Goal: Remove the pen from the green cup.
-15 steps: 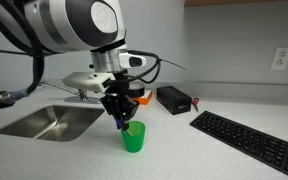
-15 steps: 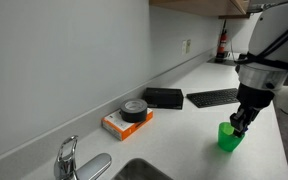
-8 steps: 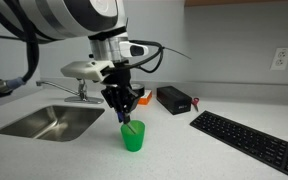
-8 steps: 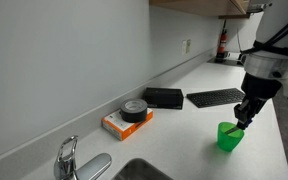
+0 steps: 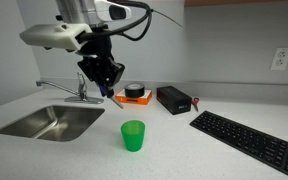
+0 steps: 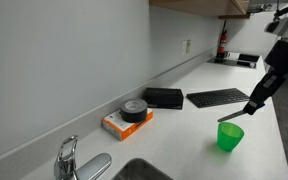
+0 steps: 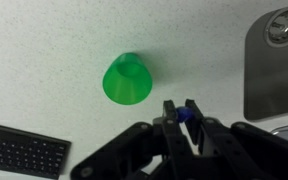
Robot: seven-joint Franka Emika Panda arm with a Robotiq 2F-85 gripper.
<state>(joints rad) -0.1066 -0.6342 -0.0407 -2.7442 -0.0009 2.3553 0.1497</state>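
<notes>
The green cup (image 5: pixel 133 135) stands upright and empty on the white counter; it also shows in an exterior view (image 6: pixel 229 136) and in the wrist view (image 7: pixel 128 80). My gripper (image 5: pixel 103 88) is well above the cup and off to its side. It is shut on the pen, whose blue end shows between the fingertips in the wrist view (image 7: pixel 185 116). In an exterior view the pen (image 6: pixel 235 115) hangs as a thin dark stick from the gripper (image 6: pixel 254 103), clear of the cup.
A steel sink (image 5: pixel 49 122) with a faucet (image 5: pixel 81 89) lies beside the cup. A black keyboard (image 5: pixel 249 141), a black box (image 5: pixel 174 99) and an orange box with a tape roll (image 5: pixel 136 94) sit on the counter.
My gripper has risen from the cup's mouth and moved toward the sink side, lifting the pen out of the cup. The cup has stayed in place.
</notes>
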